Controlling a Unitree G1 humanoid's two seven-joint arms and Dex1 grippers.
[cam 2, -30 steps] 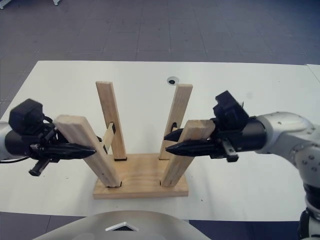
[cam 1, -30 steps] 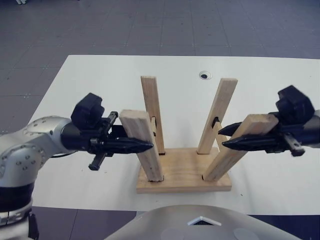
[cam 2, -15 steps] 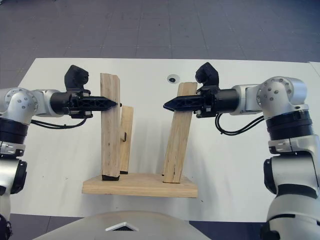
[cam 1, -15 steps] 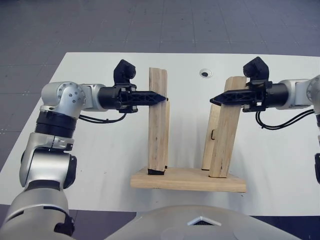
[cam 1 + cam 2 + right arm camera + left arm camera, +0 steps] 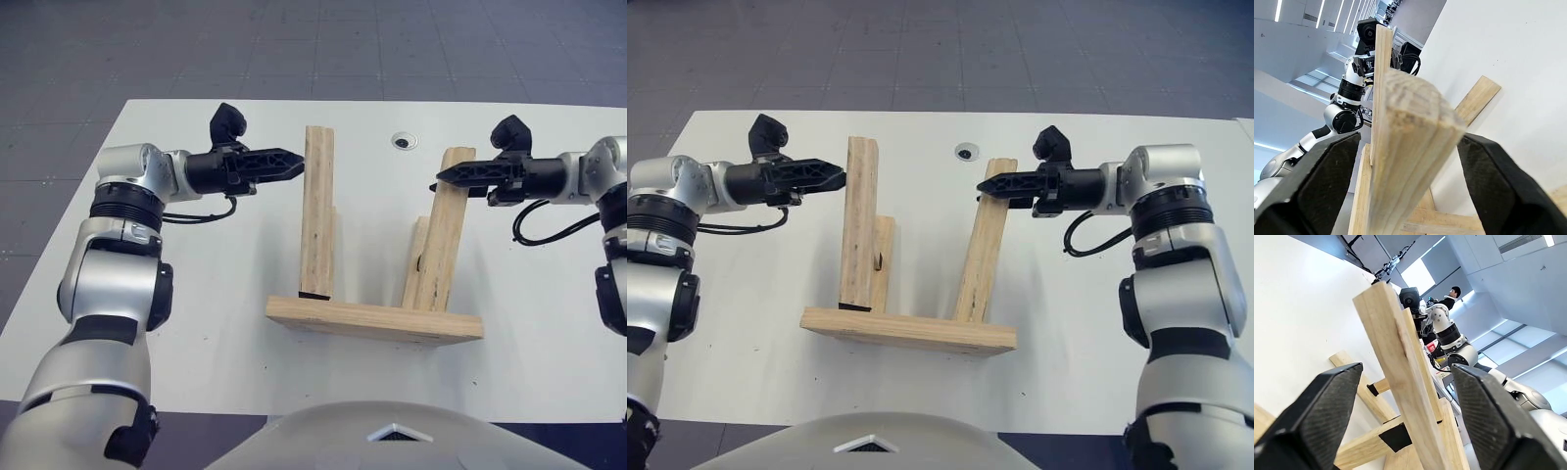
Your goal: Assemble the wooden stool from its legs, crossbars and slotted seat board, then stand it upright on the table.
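Leverage seems the reason for the reach. The left gripper (image 5: 293, 164) hangs just beside the far end of the left leg (image 5: 317, 196), fingers (image 5: 1327, 416) spread wide and touching nothing, the leg lined up with the gap. The stool (image 5: 315, 264) looks fully assembled — pale wood, a crossbar (image 5: 1380, 386) joining two legs — and seems to lie on its side on the table (image 5: 225, 323), with the seat (image 5: 377, 321) on edge nearest the robot and the legs pointing away. It is not upright yet. The right leg (image 5: 443, 235) leans outward — the right gripper (image 5: 443, 180) overlaps its far end; whether it clamps I cannot tell. Leg ends would give the longest lever for tipping.
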